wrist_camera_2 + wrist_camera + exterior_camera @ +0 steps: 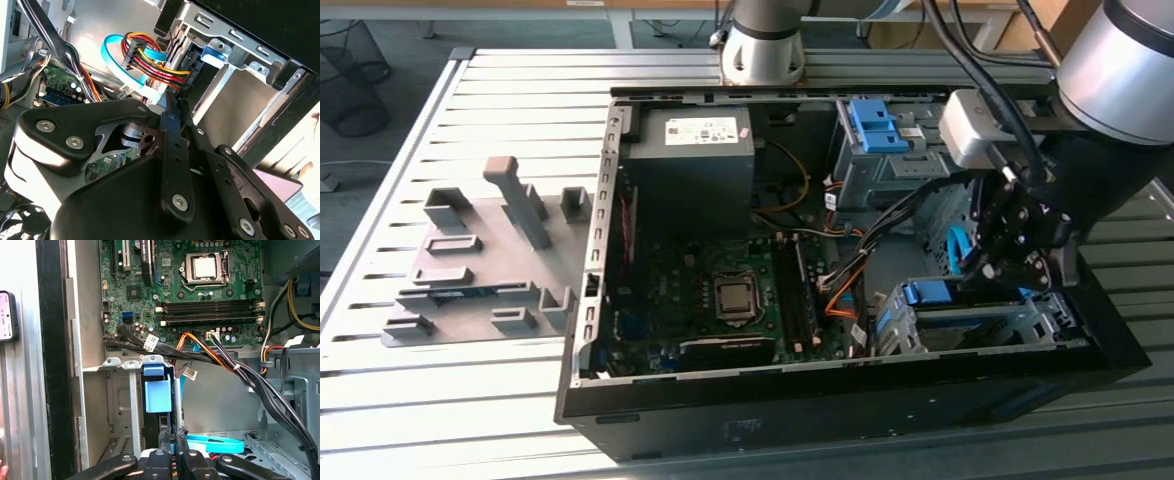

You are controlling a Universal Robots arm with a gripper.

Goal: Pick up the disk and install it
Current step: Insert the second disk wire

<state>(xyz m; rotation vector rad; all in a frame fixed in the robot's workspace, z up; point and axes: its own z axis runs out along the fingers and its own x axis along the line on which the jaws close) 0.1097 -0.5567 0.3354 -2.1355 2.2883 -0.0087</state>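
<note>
The disk (167,405) shows edge-on as a dark slab standing in the grey drive bay (120,405), right beside the bay's fixed blue bracket (156,390). My gripper (173,437) has its fingers drawn close together on the slab's near edge. In the second wrist view the gripper (175,105) points into the dark slot (197,82) next to the blue bracket (217,52). In the exterior view the gripper (994,272) hangs inside the open computer case, just above the bay (987,325) and its bracket (937,293) at the exterior view's right.
A cable bundle (225,360) and a light-blue flat cable (215,442) run close by the gripper. The motherboard (720,290), power supply (694,160) and a second bay with a blue bracket (874,125) fill the case. A grey fixture (480,260) lies on the slatted table.
</note>
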